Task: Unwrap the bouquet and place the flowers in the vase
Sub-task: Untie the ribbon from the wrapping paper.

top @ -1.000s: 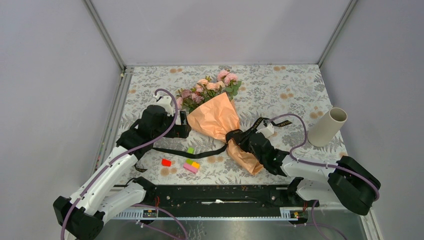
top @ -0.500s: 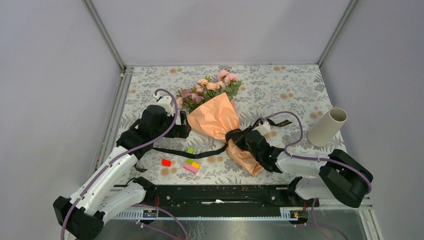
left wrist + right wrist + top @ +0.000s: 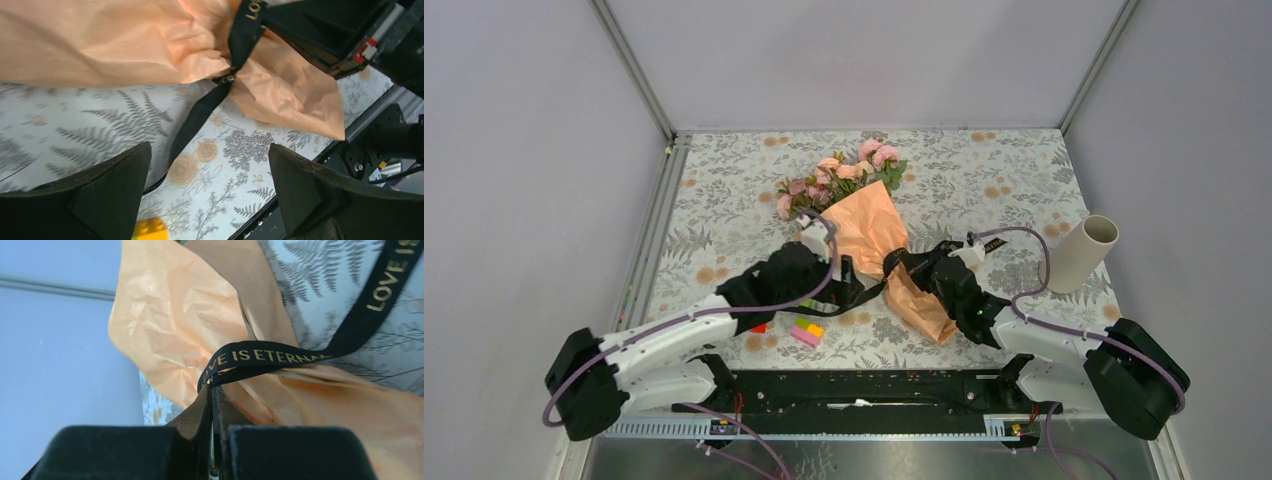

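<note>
At ribbon (image 3: 260,356), right arm (image 3: 1044,335) seemingly low

The left arm (image 3: 674,340) and right arm (image 3: 1034,332) hem in the bouquet (image 3: 871,222); blocks (image 3: 806,331) lie beside the left. Open tablecloth (image 3: 1009,185) separates bouquet and vase (image 3: 1081,253).

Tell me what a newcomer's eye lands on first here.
The bouquet, orange paper with pink flowers at its far end, lies in the middle of the table. The right gripper is pinched shut on its black ribbon, lettered in gold, and the left gripper stands open over the ribbon's loose tail. The beige vase sits at the table's right side.
</note>
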`<action>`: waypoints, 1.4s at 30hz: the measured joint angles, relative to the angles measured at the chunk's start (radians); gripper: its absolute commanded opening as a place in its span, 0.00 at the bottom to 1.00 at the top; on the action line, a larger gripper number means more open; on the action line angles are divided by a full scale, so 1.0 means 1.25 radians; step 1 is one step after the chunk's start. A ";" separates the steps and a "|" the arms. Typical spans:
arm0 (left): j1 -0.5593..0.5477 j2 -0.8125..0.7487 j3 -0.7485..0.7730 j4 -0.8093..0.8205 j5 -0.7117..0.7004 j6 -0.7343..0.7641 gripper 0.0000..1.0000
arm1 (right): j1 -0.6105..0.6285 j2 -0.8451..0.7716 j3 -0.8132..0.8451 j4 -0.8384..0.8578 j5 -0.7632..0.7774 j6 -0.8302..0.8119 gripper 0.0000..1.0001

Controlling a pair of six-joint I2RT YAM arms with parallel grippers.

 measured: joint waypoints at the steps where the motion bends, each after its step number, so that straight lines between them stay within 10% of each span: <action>1: -0.025 0.036 -0.010 0.044 0.000 -0.003 0.90 | -0.009 -0.003 -0.008 0.000 -0.001 0.005 0.00; 16: -0.133 0.336 0.009 0.338 -0.054 0.042 0.45 | -0.039 -0.004 -0.069 0.039 -0.024 0.046 0.00; 42: -0.133 0.471 0.063 0.398 -0.131 0.080 0.21 | -0.047 0.023 -0.069 0.072 -0.059 0.052 0.00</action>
